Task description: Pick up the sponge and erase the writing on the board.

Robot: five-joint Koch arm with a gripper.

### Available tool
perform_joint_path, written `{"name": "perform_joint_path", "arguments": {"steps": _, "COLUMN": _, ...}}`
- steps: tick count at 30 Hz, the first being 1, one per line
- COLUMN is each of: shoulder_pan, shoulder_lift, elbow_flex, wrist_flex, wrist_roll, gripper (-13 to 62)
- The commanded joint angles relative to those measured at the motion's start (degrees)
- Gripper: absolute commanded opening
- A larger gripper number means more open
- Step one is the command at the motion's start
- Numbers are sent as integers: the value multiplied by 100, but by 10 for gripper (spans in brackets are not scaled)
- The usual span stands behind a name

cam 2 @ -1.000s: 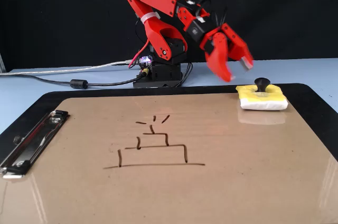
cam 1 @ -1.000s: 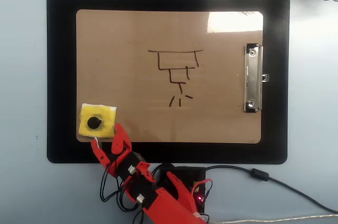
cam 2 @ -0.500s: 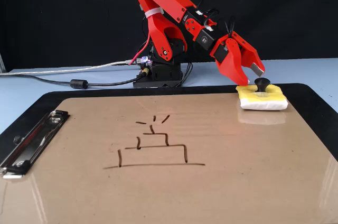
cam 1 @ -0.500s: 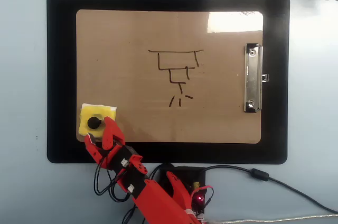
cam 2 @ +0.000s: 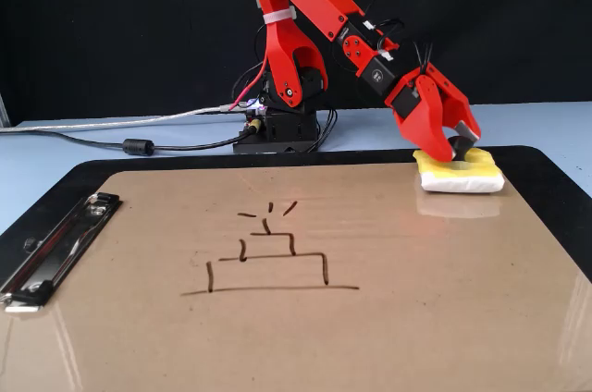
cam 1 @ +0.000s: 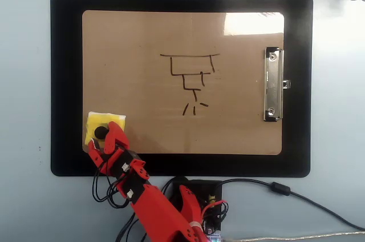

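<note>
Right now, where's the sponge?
In the overhead view the sponge lies on the board's lower-left corner, with the claw down over its black knob, left of the writing.

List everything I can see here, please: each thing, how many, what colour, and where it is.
Board: one, glossy tan-brown, lying on the mat.
Clip: one, silver metal, on the board's right edge in the overhead view.
Writing: one stepped drawing with a few dashes, dark brown, near the board's middle.
Sponge: one, yellow with a white underside, on the board's lower left corner in the overhead view.
Knob: one, black, at the sponge's centre.
Mat: one, black, under the board on the pale blue table.
Cables: several, black and white, on the table beside the arm's base.
Arm: one, red, reaching from the table edge.
Gripper: one, red, jaws apart either side of the knob.
</note>
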Motion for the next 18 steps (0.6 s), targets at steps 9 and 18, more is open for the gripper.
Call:
{"name": "perform_joint_path", "arguments": {"steps": 9, "shoulder_pan": -53, "shoulder_lift": -387, "elbow_flex": -167, "wrist_flex": -1274, "wrist_roll": 88, "gripper": 240}}
{"name": "perform_joint_path", "arguments": {"steps": 18, "shoulder_pan": 396, "shoulder_lift": -325, "elbow_flex": 360, "wrist_flex": -1529, "wrist_roll": 149, "gripper": 44}}
